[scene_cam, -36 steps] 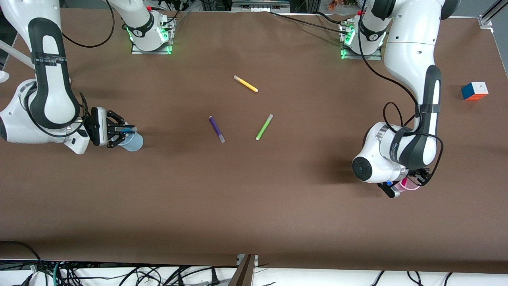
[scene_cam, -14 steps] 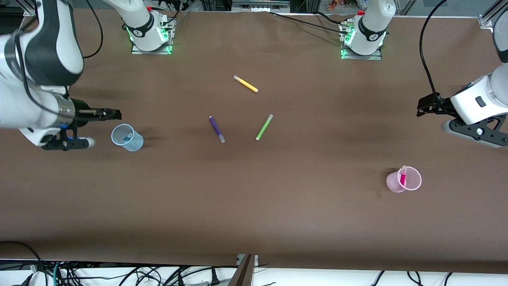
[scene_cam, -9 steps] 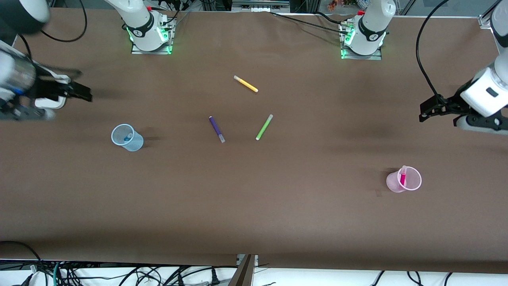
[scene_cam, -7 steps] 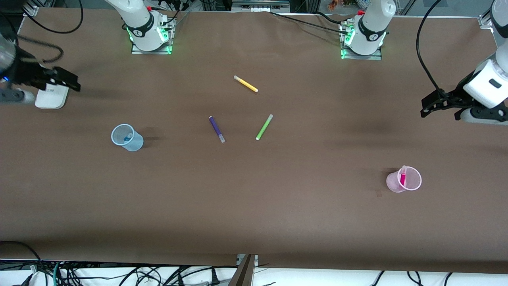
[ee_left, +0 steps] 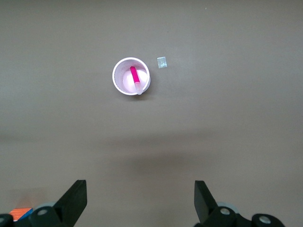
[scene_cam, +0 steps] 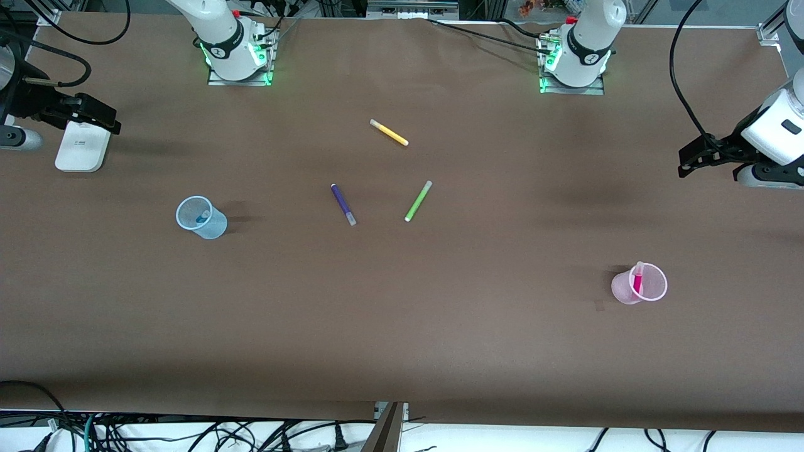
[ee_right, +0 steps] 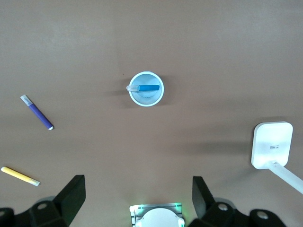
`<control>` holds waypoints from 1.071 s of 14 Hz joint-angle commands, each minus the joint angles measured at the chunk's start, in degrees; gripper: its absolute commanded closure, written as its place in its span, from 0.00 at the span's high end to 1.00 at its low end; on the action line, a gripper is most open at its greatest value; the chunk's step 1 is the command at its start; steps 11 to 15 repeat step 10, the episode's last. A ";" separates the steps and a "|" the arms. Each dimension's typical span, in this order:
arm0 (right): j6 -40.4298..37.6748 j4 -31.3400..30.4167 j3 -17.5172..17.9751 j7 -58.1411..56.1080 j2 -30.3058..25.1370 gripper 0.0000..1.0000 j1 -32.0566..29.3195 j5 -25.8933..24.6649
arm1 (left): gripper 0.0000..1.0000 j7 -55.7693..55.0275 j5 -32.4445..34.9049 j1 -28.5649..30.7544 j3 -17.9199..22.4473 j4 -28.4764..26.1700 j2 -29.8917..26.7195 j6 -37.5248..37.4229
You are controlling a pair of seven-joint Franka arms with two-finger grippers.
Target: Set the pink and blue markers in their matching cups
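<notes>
The pale blue cup (scene_cam: 214,228) stands toward the right arm's end of the table with the blue marker (scene_cam: 202,217) inside it. The pale pink cup (scene_cam: 620,290) stands toward the left arm's end, nearer the front camera, with the pink marker (scene_cam: 637,280) leaning in it. My left gripper (scene_cam: 689,162) is open and empty, raised high above the table; its view shows the pink cup (ee_left: 123,82) and pink marker (ee_left: 134,76) far below my left gripper (ee_left: 139,196). My right gripper (scene_cam: 103,119) is open and empty, raised; its view shows the blue cup (ee_right: 147,99), the blue marker (ee_right: 147,88) and my right gripper (ee_right: 137,194).
A purple pen (scene_cam: 342,203), a lime green pen (scene_cam: 418,201) and a yellow pen (scene_cam: 389,132) lie in the middle of the table. A white flat device (scene_cam: 81,145) lies under the right gripper. A colored cube's corner (ee_left: 21,213) shows by the left fingers.
Both grippers were at the cups 2.6 s ago. They have let go, lifted and drawn back toward their own ends of the table. The markers stay in the cups.
</notes>
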 commanded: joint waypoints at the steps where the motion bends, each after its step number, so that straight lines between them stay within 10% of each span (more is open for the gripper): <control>1: -2.65 2.79 0.64 0.99 1.23 1.00 -1.07 -0.15 | 1.00 1.42 0.81 0.71 -0.82 -0.57 -0.86 -0.31; 15: -2.93 3.51 0.64 1.08 2.03 1.00 -0.90 -0.15 | 1.00 1.33 0.72 0.09 -1.43 0.13 -0.50 -0.67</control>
